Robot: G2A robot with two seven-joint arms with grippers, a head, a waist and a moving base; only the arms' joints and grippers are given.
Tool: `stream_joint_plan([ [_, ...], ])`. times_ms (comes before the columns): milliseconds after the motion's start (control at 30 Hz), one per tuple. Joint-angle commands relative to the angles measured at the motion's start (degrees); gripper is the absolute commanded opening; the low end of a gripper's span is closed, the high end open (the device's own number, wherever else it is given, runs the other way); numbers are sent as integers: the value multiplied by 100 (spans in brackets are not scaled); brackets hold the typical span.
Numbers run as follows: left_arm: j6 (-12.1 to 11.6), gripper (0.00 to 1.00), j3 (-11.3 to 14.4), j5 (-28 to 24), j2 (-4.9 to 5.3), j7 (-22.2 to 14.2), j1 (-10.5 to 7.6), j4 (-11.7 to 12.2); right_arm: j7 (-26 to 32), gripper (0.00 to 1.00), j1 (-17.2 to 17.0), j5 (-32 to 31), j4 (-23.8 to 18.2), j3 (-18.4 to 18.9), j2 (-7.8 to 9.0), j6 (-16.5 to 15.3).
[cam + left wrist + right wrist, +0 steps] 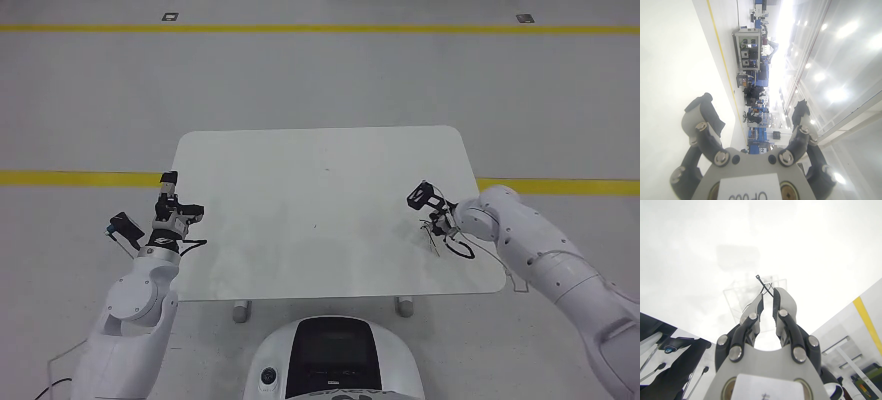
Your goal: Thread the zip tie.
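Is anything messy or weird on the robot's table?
A little. The black zip ties lie crossed over each other in the clear holder, just past the tips of the right end effector, instead of lined up neatly. Nothing looks spilled or broken.

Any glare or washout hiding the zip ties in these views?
Left wrist view: ceiling lights flare, washing out the room's middle. Right wrist view: table nearly blown white, yet black zip ties stand out at the right tool. Top view: even light, no glare.
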Motion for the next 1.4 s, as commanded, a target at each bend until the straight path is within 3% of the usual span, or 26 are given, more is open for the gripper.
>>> stream_joint_plan([
  [0, 0, 100, 0, 0, 0, 0, 0, 0, -19, 10, 26, -30, 51, -35, -18, 0],
  [200, 0, 100, 0, 0, 0, 0, 0, 0, -71, 14, 79, -58, 184, -120, -79, 0],
  [767, 0, 100, 0, 0, 0, 0, 0, 0, -161, 13, 213, -90, 490, -311, -225, 0],
  [1000, 0, 100, 0, 0, 0, 0, 0, 0, -173, 0, 258, -73, 579, -359, -264, 0],
  [1167, 0, 100, 0, 0, 0, 0, 0, 0, -102, 0, 266, -38, 528, -339, -238, 0],
  [1367, 0, 100, 0, 0, 0, 0, 0, 0, 160, 0, 172, 79, 142, -69, -79, 0],
])
